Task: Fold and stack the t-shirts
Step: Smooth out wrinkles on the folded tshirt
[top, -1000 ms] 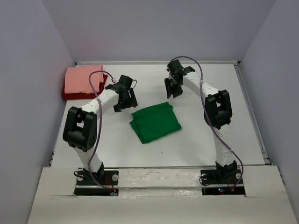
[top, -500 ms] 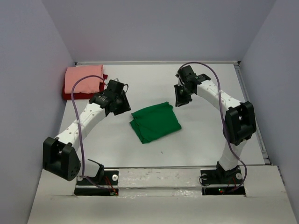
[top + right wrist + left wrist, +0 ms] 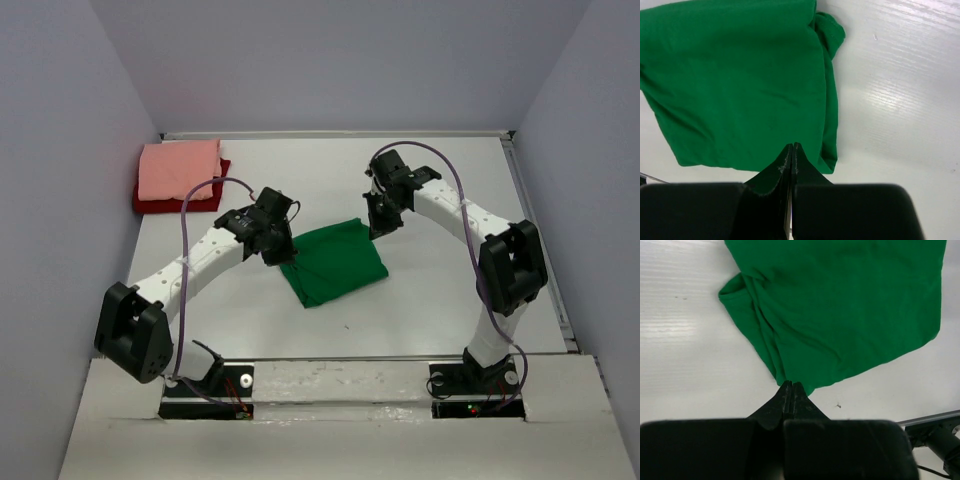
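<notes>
From above, the green tee (image 3: 335, 262) lies folded in the middle of the white table (image 3: 440, 290). Its long axis runs on a slant, from the near left up to the far right. The left gripper (image 3: 283, 247) is above its left corner and the right gripper (image 3: 374, 228) at its far right corner. In the far left corner of the table a folded pink tee (image 3: 180, 168) sits on a dark red tee (image 3: 155, 206), well apart from the green one. Plain pale grey walls (image 3: 330, 60) close in the table on three sides.

At the left wrist, the green tee (image 3: 840, 310) fills the upper part of the view, with its bunched edge slanting down to the left gripper (image 3: 792, 386). The jaws are clenched tight, tips right at the hem. I can't tell whether any cloth is caught between them.

At the right wrist, the green tee (image 3: 740, 85) spreads up and to the left, its rumpled edge running along the right side. The right gripper (image 3: 792, 146) is pressed closed with its tips over the cloth's near edge, and again I can't tell if it has hold. The bare table (image 3: 890, 90) shows a faint grain and some glare.
</notes>
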`<action>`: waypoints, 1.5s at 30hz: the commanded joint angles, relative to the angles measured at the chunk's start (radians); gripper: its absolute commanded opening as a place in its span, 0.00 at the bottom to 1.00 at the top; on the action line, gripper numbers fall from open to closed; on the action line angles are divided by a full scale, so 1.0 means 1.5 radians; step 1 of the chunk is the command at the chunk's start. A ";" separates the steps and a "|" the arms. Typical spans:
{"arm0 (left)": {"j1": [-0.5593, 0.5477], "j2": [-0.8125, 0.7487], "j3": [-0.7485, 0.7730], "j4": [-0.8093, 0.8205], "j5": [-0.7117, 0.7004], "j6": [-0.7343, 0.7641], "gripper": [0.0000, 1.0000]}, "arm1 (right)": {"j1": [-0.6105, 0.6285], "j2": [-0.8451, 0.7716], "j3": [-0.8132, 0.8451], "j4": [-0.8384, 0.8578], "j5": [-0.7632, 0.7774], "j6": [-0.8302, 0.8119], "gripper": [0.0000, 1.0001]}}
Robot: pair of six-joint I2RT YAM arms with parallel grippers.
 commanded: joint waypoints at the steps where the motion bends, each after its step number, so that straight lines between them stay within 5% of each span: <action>1: -0.036 0.058 0.051 0.013 -0.012 -0.012 0.00 | 0.015 0.052 0.032 0.015 0.015 -0.016 0.00; 25: -0.033 0.414 0.289 0.019 -0.005 0.060 0.00 | 0.034 0.001 -0.068 0.045 0.004 0.007 0.00; 45: -0.012 0.541 0.426 -0.004 0.032 0.110 0.00 | 0.074 0.018 -0.220 0.141 -0.018 0.063 0.00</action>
